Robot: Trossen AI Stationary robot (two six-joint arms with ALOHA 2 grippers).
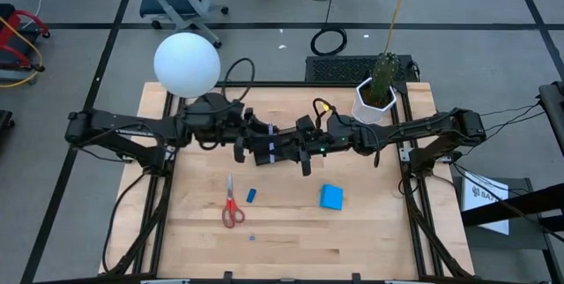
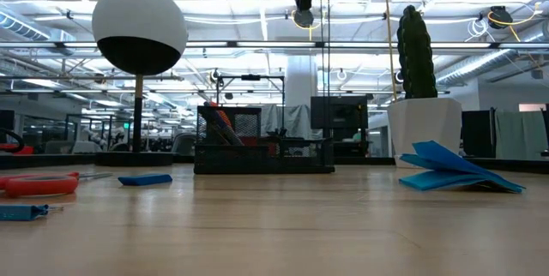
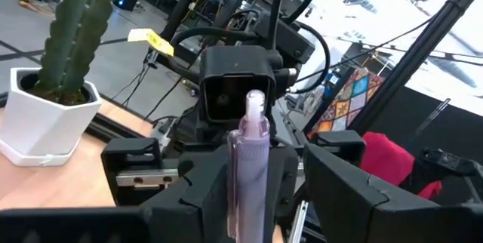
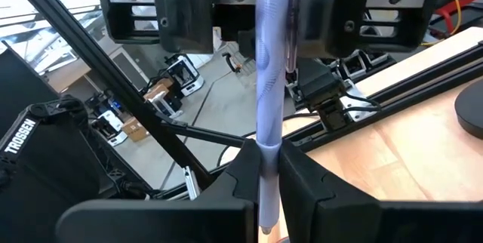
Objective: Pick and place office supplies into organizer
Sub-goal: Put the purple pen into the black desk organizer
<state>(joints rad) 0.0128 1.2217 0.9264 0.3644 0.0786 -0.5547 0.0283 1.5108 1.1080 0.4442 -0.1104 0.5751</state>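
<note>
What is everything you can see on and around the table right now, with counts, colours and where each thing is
Scissors: one, red handles, front left of the table.
Eraser: one, small, blue, just right of the scissors.
Notepad: one, blue, front right of centre.
Pen: one, pale purple, held in the air by the right gripper.
Organizer: one, black, mid table under the arms, something orange-red standing in it.
Plant pot: one, white, with a green cactus, back right corner.
Lamp: one white globe, back left corner.
Left gripper: one, dark, over the table's centre, open.
Right gripper: one, dark, facing it, shut on the pen.
</note>
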